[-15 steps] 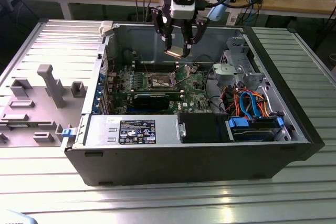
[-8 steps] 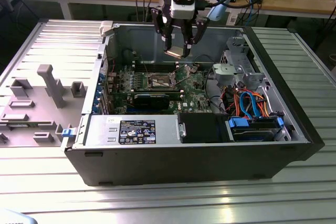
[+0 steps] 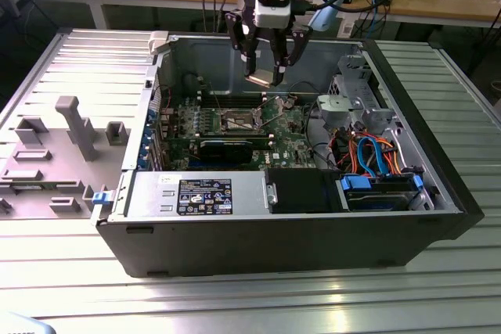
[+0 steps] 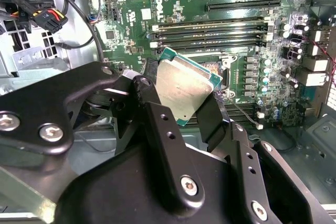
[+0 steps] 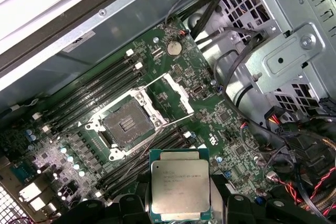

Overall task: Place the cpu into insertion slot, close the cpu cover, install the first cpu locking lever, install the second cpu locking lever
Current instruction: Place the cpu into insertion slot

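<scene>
Holding the chip [image 5: 180, 191] clamped, the claw [image 3: 264, 73] hangs above, off to one side of the open socket [image 5: 126, 123]; the chip looks tilted, so level and square it before lowering.

Gripper [image 3: 266, 76], clamping the cpu [image 5: 181, 184], hangs over the open case [image 3: 438, 193] with free air around it. Insertion slot [image 5: 126, 124] is bare and open from above. Cpu cover [image 5: 177, 92] is raised at one slot edge. Thin lever wires [image 5: 176, 120] stick up there, one possibly across the path. Drive cage [image 5: 286, 59] and cables [image 3: 368, 150] crowd the exterior view's right. Long black card [image 3: 227, 146] stands near the slot.
</scene>
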You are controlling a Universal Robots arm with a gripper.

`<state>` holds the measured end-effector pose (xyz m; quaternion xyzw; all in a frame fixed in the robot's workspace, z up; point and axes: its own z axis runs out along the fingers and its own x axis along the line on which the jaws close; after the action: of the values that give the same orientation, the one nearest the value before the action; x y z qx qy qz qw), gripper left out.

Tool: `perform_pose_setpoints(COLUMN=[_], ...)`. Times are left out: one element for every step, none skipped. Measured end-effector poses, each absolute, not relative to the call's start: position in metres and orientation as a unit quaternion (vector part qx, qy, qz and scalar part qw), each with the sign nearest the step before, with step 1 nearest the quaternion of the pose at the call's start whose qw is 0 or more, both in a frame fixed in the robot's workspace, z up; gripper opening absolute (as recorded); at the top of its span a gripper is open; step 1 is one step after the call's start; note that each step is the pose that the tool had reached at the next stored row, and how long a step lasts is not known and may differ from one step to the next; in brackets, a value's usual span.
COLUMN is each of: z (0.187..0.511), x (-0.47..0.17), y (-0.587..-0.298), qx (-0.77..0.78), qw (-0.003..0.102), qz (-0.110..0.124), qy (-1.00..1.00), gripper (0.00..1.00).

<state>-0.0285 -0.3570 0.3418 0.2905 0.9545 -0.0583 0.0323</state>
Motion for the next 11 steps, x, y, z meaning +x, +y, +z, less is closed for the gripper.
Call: perform_pose_setpoints(z=[0.3418, 0.3418, 0.3418, 0.3418, 0.3418, 0.3418, 0.3418, 0.3418, 0.3418, 0.3418, 0.3418], x=[-0.0285, -0.0285, -0.0285, -0.0285, -0.0285, -0.0285, -0.0285, -0.0285, -0.0285, -0.0285, -0.0285], y=[-0.3570, -0.3570, -0.3570, -0.3570, -0.3570, -0.3570, -0.3570, -0.3570, -0.3570, -0.3570, -0.3570], qx=[0.291, 0.291, 0.291, 0.291, 0.291, 0.291, 0.292, 0.292, 0.292, 0.292, 0.292], qw=[0.032, 0.033, 0.033, 0.034, 0.034, 0.035, 0.036, 0.036, 0.036, 0.036, 0.036], qz=[-0.059, -0.059, -0.060, -0.063, -0.065, -0.067, -0.069, -0.069, -0.070, -0.070, -0.070], qy=[0.954, 0.954, 0.954, 0.954, 0.954, 0.954, 0.953, 0.953, 0.953, 0.953, 0.953], gripper=[0.55, 0.55, 0.55, 0.55, 0.55, 0.55, 0.55, 0.55, 0.55, 0.55, 0.55])
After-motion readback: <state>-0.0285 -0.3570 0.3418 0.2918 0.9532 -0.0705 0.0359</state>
